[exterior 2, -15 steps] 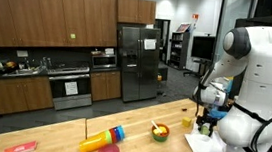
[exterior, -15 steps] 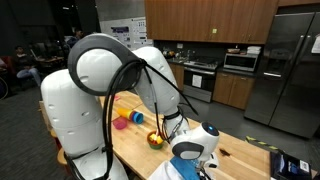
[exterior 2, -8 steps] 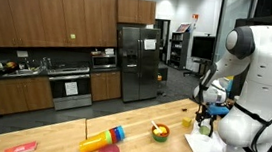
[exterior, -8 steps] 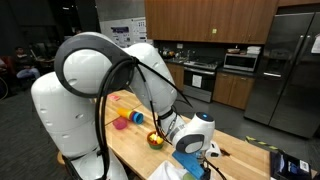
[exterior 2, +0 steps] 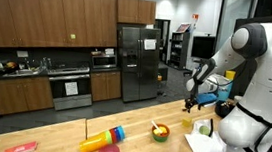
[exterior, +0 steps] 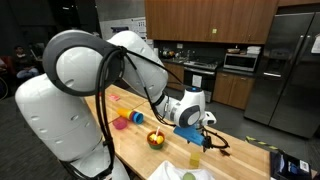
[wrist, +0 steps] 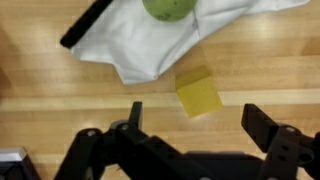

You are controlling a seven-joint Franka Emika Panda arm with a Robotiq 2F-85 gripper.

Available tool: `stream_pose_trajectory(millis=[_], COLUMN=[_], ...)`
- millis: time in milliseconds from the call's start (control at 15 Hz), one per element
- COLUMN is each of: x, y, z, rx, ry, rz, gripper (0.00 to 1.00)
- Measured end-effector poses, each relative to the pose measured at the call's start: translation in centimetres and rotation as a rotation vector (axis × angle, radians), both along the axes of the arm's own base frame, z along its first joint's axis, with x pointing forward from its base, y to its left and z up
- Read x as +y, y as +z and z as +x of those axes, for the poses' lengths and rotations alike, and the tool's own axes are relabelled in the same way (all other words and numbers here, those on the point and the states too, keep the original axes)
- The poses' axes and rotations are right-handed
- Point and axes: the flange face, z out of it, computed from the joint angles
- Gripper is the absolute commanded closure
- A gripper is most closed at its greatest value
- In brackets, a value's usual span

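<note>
Pincer (wrist: 192, 110) is hanging over the wooden table (wrist: 60, 95), fingers spread wide and gripping nothing. Yellow block (wrist: 198, 92) is lying flat on the bare wood directly beneath. In the wrist view it is sitting between the two fingers and touching neither.

Judgement: the wide spread is leaving clearance on both sides of the block, and the flat face down is keeping it steady.

White cloth (wrist: 165, 45) is lying crumpled just beyond the block, its nearest corner almost meeting the block's far edge. Green ball (wrist: 170, 8) is sitting on the cloth, farther from the block; the folds are probably keeping it from rolling. Black strip (wrist: 85, 25) is lying along the cloth's edge, off to one side of the block. In an exterior view, a bowl (exterior: 155, 140) is standing near the block, apart from it.
</note>
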Motion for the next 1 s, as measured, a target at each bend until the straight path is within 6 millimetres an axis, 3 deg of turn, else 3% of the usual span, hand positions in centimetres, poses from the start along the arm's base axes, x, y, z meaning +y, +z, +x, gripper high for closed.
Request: stream_pose_trajectory(millis=[267, 467, 1000], x=[3.6, 5.9, 5.8], y=[3.0, 4.0, 3.6], z=[4.6, 7.2, 8.1], rx=[-0.080, -0.097, -0.085], ry=[0.111, 0.146, 0.152], rz=[0.023, 0.066, 0.069], gripper=[0.00, 0.00, 0.00])
